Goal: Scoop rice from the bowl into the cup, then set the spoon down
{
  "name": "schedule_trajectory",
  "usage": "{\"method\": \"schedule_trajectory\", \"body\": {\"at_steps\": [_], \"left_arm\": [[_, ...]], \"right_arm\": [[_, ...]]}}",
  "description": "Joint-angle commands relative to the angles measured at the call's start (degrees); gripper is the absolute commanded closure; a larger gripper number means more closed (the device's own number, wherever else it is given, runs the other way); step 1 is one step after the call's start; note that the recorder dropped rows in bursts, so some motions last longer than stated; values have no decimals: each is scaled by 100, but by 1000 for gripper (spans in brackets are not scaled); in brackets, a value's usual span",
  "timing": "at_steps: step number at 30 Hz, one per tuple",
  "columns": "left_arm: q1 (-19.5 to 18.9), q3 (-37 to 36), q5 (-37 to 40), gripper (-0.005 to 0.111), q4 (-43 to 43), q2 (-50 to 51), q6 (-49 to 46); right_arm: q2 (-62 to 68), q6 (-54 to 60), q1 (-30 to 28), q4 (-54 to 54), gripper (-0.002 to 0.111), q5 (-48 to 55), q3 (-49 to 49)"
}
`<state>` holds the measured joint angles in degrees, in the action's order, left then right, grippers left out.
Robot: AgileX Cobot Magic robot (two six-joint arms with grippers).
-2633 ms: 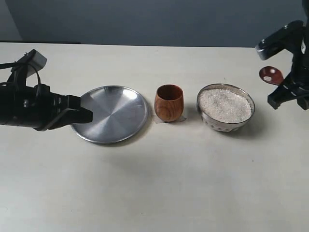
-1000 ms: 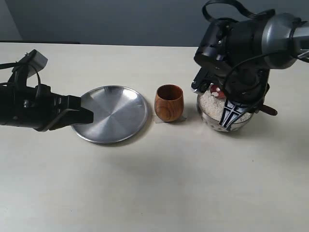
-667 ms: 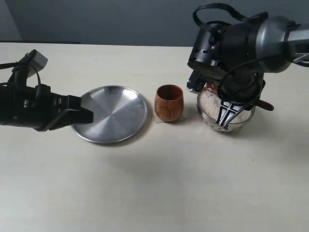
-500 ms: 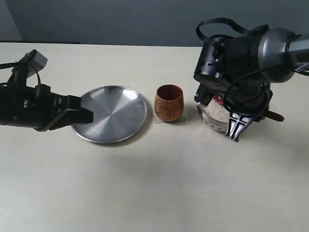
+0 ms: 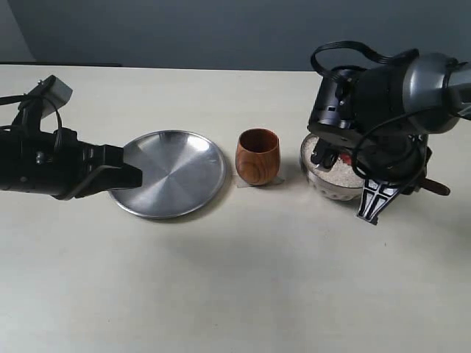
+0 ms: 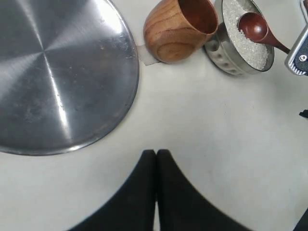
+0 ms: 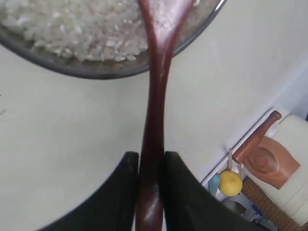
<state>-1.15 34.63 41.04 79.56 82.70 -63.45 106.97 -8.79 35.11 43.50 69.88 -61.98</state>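
Setting: robotics lab bench. Evidence: bare pale tabletop [image 5: 243, 279]; plain dark wall [image 5: 221, 29]; black left arm [image 5: 51, 162] and right arm [image 5: 375, 95] over it. Beyond the right pincer [image 7: 150, 161], past the table edge, are stored props [image 7: 262, 161], including one yellow ball [image 7: 230, 183].

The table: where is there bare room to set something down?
Bare: the wide strip of table below the plate, cup and bowl in the exterior view, and the strip above them. Crowded: that row, mostly the bowl, where the right gripper holds the spoon.
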Motion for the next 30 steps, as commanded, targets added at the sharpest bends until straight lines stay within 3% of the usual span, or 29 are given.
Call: {"method": "schedule_trajectory", "body": {"at_steps": [1, 8, 12, 17, 30], "left_arm": [[23, 22, -13, 106, 87, -5, -16], [23, 22, 28, 106, 88, -5, -16], [23, 22, 38, 106, 88, -5, -16], [23, 22, 40, 106, 88, -5, -16], [23, 22, 29, 106, 76, -5, -16]], "right_arm": [[-45, 17, 141, -15, 109, 8, -13], [-35, 17, 368, -116, 109, 8, -13], [-35, 17, 354, -854, 109, 8, -13], [-46, -552, 354, -435, 109, 8, -13], [-371, -321, -149, -955, 109, 8, -343]]}}
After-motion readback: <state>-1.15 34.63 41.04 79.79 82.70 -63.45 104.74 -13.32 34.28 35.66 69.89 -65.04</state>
